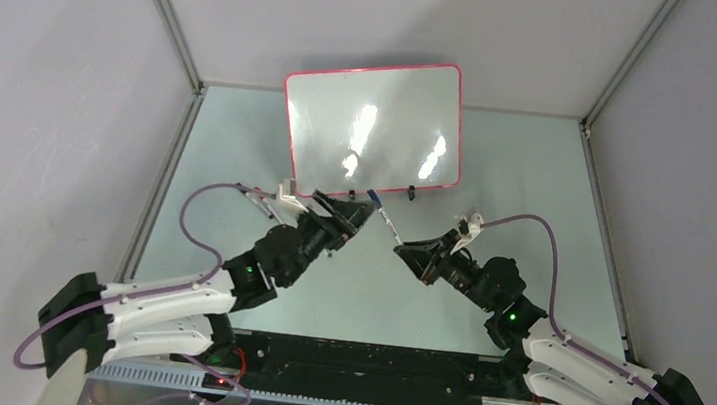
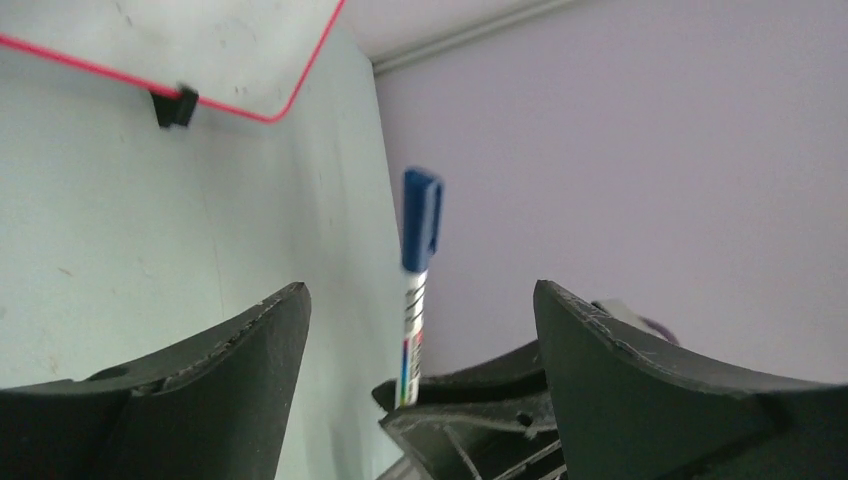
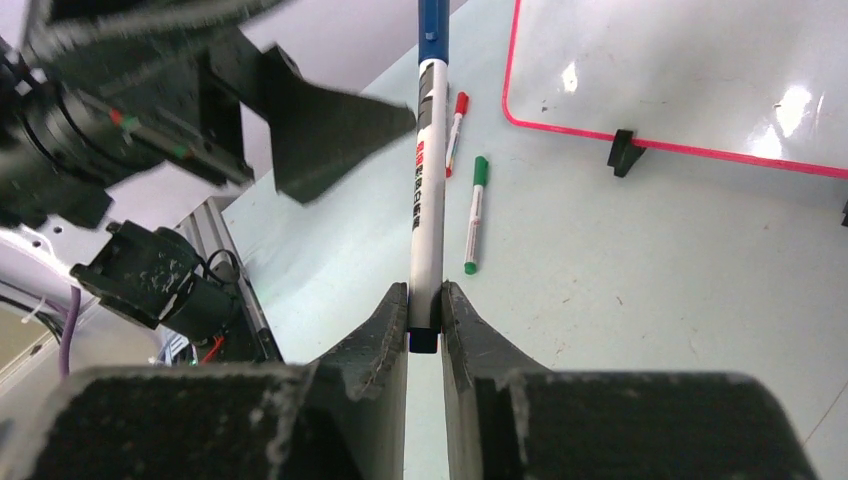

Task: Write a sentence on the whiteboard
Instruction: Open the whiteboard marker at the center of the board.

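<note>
The blue marker (image 3: pixel 430 180) was cut off at its cap end; the whiteboard (image 3: pixel 680 70) showed only its near left corner.

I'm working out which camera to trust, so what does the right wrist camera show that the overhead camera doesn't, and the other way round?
Only the right wrist view clearly shows the green cap of a pen lying on the table. Only the overhead view shows the whole whiteboard, all four corners, with no writing visible. Both show the right end effector shut on a blue-capped marker, the left end effector close to that marker's cap, and the whiteboard's red-framed lower edge.
</note>
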`<state>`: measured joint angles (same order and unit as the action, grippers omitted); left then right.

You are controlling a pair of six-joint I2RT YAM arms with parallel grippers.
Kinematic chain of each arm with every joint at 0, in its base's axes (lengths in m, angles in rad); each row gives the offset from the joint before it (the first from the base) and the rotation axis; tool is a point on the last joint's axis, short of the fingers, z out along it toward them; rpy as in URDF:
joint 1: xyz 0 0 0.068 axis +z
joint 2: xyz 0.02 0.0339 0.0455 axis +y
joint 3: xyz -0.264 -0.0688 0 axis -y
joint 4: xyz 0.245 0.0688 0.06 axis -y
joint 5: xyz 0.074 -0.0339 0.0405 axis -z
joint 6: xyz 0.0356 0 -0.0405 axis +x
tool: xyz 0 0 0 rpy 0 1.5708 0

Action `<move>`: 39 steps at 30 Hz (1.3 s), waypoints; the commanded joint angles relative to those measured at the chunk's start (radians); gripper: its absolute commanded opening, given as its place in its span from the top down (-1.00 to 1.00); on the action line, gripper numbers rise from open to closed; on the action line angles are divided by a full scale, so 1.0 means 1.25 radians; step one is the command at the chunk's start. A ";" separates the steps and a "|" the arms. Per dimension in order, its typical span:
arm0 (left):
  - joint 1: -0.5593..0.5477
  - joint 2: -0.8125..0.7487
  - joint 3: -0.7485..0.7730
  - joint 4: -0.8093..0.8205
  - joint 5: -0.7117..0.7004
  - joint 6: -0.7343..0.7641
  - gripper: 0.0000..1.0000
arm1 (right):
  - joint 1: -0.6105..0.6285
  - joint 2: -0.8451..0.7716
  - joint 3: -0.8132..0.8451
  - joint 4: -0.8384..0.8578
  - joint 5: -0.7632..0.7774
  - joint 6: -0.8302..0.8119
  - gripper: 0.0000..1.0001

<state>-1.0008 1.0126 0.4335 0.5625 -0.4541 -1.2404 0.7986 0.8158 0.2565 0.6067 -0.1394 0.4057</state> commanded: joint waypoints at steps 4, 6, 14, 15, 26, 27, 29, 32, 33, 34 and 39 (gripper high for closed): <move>0.109 -0.088 0.106 -0.283 0.051 0.131 -0.60 | -0.004 -0.011 0.025 0.000 -0.082 -0.043 1.00; 0.149 -0.075 0.127 -0.321 0.127 0.155 -0.54 | -0.005 -0.011 0.031 -0.010 -0.103 -0.050 1.00; 0.191 -0.020 0.176 -0.364 0.308 0.248 -0.40 | -0.018 -0.010 0.033 -0.015 -0.135 -0.053 1.00; 0.192 -0.018 0.175 -0.358 0.323 0.250 -0.39 | -0.018 -0.008 0.032 -0.014 -0.137 -0.053 1.00; 0.192 0.018 0.184 -0.337 0.375 0.225 0.09 | -0.029 -0.002 0.034 -0.017 -0.141 -0.049 1.00; 0.192 0.015 0.186 -0.348 0.370 0.224 0.11 | -0.029 -0.003 0.034 -0.017 -0.141 -0.050 1.00; 0.192 0.008 0.187 -0.363 0.366 0.223 0.08 | -0.029 -0.006 0.035 -0.020 -0.140 -0.054 1.00; 0.192 -0.004 0.187 -0.371 0.337 0.222 0.07 | -0.029 -0.009 0.034 -0.026 -0.136 -0.058 1.00; 0.192 -0.007 0.186 -0.374 0.336 0.221 0.07 | -0.029 -0.009 0.035 -0.027 -0.136 -0.059 1.00; 0.192 -0.011 0.186 -0.375 0.334 0.218 0.08 | -0.029 -0.010 0.035 -0.028 -0.136 -0.062 1.00; 0.197 -0.022 0.179 -0.377 0.327 0.198 0.12 | -0.029 -0.007 0.034 -0.029 -0.138 -0.066 1.00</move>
<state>-0.7650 1.0161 0.6258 0.0917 -0.0227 -0.9771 0.7681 0.8143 0.2565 0.5495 -0.3050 0.3435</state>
